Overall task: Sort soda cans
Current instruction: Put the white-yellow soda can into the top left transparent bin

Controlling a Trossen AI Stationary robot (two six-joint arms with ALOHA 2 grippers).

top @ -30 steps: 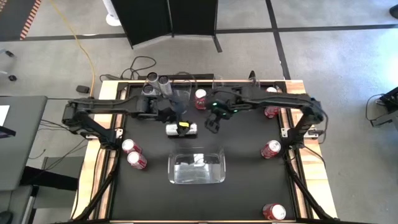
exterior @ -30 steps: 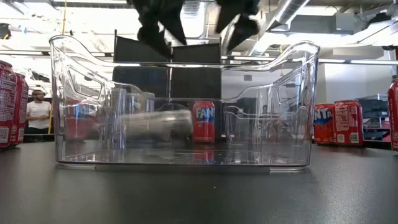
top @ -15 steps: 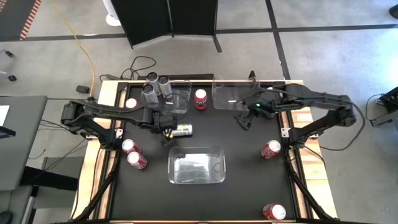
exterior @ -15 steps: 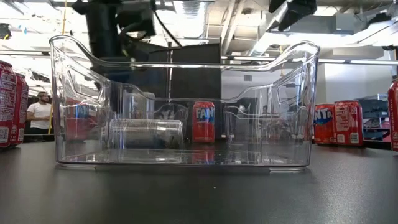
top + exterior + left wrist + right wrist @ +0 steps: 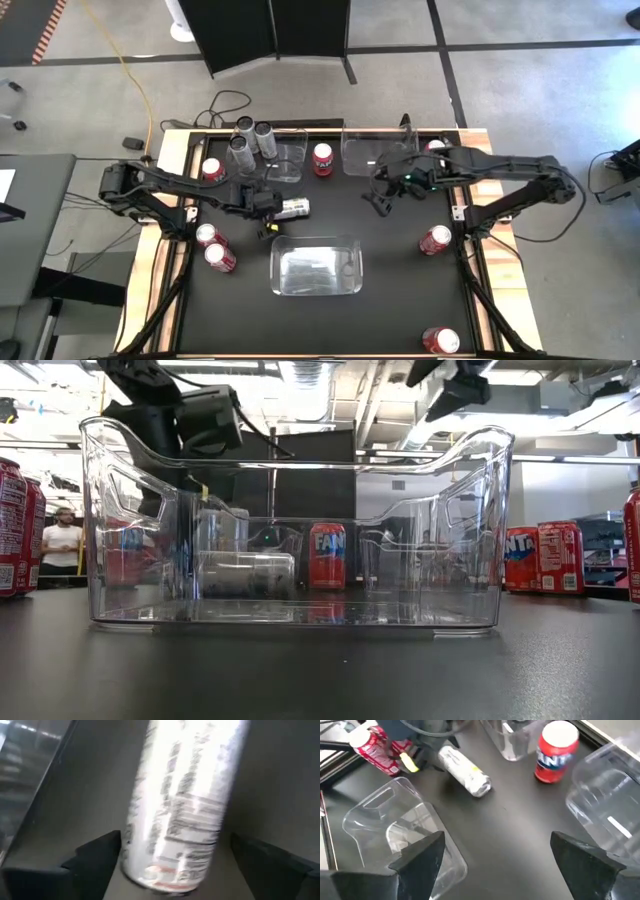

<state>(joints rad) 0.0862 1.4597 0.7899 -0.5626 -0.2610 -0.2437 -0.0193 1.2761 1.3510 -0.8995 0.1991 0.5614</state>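
**Operator:** Black table (image 5: pixel 400 300) surface first. What is lying on it near the left gripper (image 5: pixel 268 207)?

**Technician:** One silver can (image 5: pixel 294 209) is lying on its side, partly between the left gripper's fingers (image 5: pixel 95 865). The jaws are standing apart on either side of the can's end and are not clamping it. A second ago this gripper was above the can; it is now sitting lower, at the can's end, and its jaws are beginning to narrow.

**Operator:** And the right gripper (image 5: pixel 377 199)?

**Technician:** Its jaws are standing wide apart and holding nothing. It was close beside the left gripper a second ago; it is now hanging well clear of the fallen can, near the far clear bin (image 5: pixel 372 152).

**Operator:** What does that mean for the sort?

**Technician:** Judging by this, the silver can is not yet held, and the left arm is lining up a grasp. The red cans (image 5: pixel 437 239) are standing scattered outside the jaws, and the near clear bin (image 5: pixel 315 268) appears to be holding no can.
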